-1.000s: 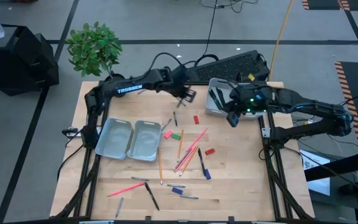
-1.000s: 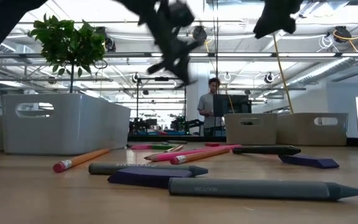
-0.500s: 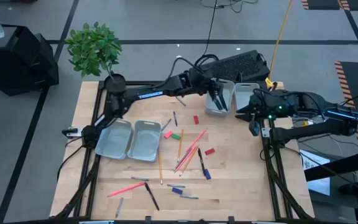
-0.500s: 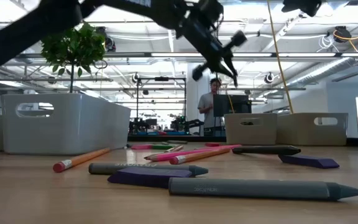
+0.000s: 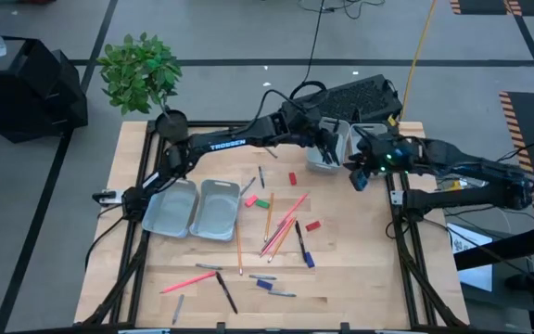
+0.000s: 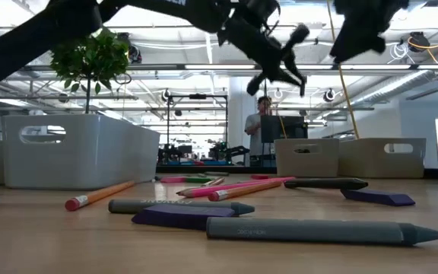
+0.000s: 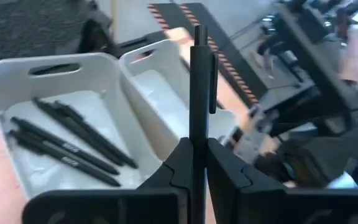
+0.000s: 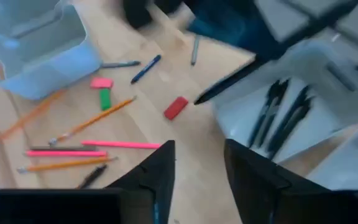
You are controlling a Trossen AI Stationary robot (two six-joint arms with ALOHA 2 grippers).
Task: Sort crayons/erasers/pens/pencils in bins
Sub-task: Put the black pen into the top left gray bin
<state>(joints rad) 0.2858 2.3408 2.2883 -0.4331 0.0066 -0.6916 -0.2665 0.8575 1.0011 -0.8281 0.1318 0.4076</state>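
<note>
I've got the wooden table (image 5: 360, 250) in the high view, with one pair of grey bins (image 5: 197, 208) near its left side and the other pair (image 5: 341, 141) at the far right corner. My left arm stretches across to that far pair. The left gripper (image 7: 191, 163) is clamped on a black pen (image 7: 199, 93), which stands upright between the fingers above the bin (image 7: 17, 93) that has several black pens (image 7: 67, 146) lying in it; its neighbour (image 7: 160, 93) is partly hidden behind the held pen. The right gripper (image 8: 199, 163) hangs just beside those bins, fingers spread with nothing between them. Pencils (image 5: 281, 227) and erasers (image 5: 293, 178) lie loose mid-table; the right wrist view is smeared, so small items there are hard to make out.
</note>
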